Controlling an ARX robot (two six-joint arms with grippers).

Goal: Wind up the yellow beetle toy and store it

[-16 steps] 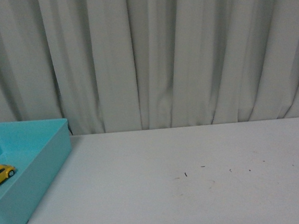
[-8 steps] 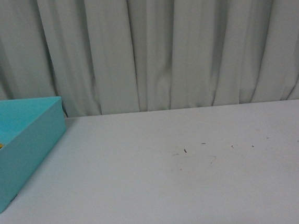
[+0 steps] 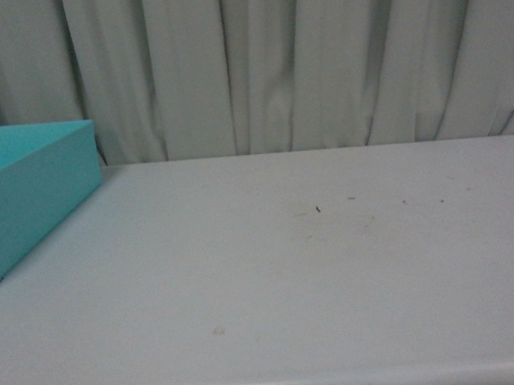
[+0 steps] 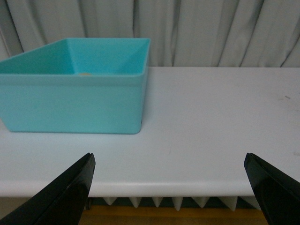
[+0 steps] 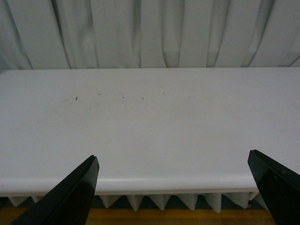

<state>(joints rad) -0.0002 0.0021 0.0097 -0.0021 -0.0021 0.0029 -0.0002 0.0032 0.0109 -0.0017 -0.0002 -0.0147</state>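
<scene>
A turquoise bin (image 4: 79,89) is seen on the white table (image 3: 318,277), while both grippers (image 4: 171,187) (image 5: 173,187) are held wide apart, empty, off its front edge.

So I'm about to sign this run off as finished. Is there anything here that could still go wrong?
1. The yellow beetle toy shows only as a small yellow sliver above the rim inside the turquoise bin, and the front view shows none of it, so storage is hard to confirm.
2. The bin sits near the back edge of the white table; a bump from an arm might push it off.
3. The left gripper and right gripper are open and empty, so any correction needs a fresh grasp.
</scene>
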